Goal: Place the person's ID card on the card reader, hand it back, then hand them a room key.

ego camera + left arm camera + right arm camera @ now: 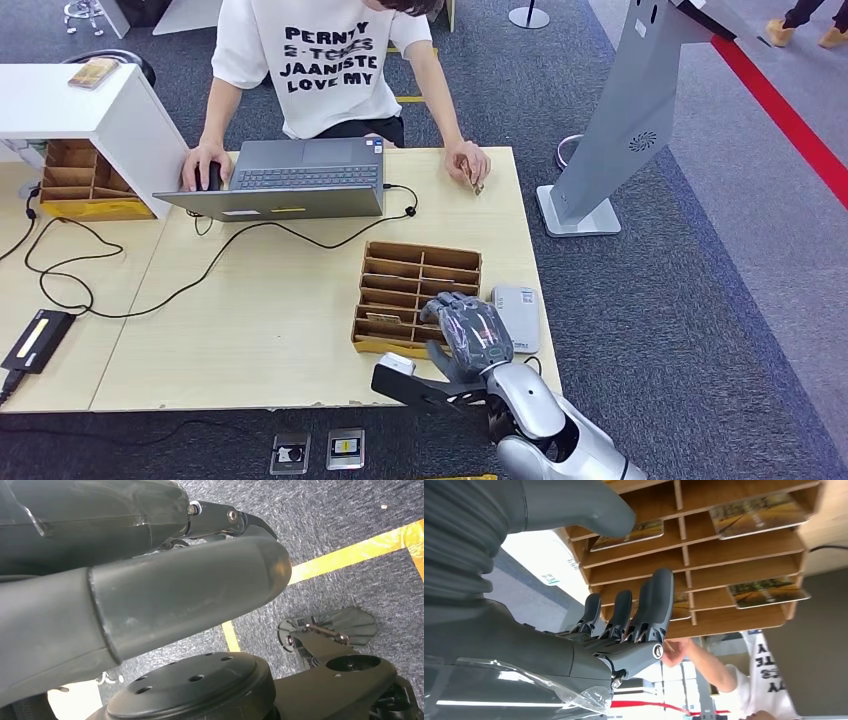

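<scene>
A small brown ID card (476, 183) is pinched in the person's hand (467, 162) at the far edge of the pale wooden table (250, 320), at about one o'clock from the table's middle. The flat white card reader (516, 317) lies near the table's right edge, at about four o'clock, just beside a shallow brown wooden tray (418, 290) divided into two columns of slots. In the right wrist view several of these slots hold printed room key cards (769, 591) standing on edge, one per slot, with other slots bare. The robot's dark grey right hand (470, 333) hovers over the tray's near right corner, between tray and reader, fingers (658, 600) apart and loosely bent, grasping nothing. The left hand (175, 587) shows in its wrist view as a thick grey thumb above dark blue carpet with yellow tape; it is released. At twelve o'clock a person in a white printed T-shirt (325, 60) sits behind an open grey laptop (285, 180), their other hand on a black mouse (210, 178). A black cable (120, 280) loops across the left of the table to a black adapter (38, 340) at eight o'clock. At ten o'clock a second brown slotted tray (80, 180) sits under a white shelf (90, 105). A grey kiosk stand (630, 110) rises from the carpet at two o'clock.
</scene>
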Controlling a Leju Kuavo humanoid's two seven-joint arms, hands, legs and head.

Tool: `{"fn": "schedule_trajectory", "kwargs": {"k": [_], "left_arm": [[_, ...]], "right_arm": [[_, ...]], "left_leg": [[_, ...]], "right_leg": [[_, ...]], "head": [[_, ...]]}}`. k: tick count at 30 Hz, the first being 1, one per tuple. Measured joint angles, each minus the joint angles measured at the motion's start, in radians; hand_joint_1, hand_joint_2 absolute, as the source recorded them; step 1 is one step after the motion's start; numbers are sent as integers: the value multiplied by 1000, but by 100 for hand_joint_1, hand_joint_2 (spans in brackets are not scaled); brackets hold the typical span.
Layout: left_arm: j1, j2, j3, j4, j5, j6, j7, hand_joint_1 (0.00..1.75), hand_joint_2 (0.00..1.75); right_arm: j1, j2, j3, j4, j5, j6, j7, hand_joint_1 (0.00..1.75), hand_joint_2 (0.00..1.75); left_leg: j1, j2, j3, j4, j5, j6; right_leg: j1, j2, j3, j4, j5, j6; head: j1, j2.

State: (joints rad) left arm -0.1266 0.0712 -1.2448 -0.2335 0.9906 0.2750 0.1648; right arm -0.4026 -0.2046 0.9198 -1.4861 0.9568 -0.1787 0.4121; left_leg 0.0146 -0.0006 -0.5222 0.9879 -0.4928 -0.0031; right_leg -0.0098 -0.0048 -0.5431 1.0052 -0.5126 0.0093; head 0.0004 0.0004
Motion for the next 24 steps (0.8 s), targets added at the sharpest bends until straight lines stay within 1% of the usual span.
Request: {"fn": "schedule_trajectory", "kwargs": {"k": [9, 15, 24], "left_arm": [[0, 0, 0, 0, -12, -8, 0, 0, 0], [-1, 0, 0, 0, -17, -10, 0, 0, 0], [0, 0, 0, 0, -7, -8, 0, 0, 0]], "right_arm": [[0, -9, -7, 9, 38, 3, 35, 84, 175], [1, -14, -20, 9, 81, 27, 46, 92, 175], [1, -15, -27, 9, 114, 70, 46, 86, 175]], "left_leg": [[0, 0, 0, 0, 0, 0], [0, 0, 0, 0, 0, 0], [0, 0, 0, 0, 0, 0]], "right_leg": [[0, 0, 0, 0, 0, 0], [0, 0, 0, 0, 0, 0], [0, 0, 0, 0, 0, 0]], "head": [[0, 0], [0, 0], [0, 0]]}}
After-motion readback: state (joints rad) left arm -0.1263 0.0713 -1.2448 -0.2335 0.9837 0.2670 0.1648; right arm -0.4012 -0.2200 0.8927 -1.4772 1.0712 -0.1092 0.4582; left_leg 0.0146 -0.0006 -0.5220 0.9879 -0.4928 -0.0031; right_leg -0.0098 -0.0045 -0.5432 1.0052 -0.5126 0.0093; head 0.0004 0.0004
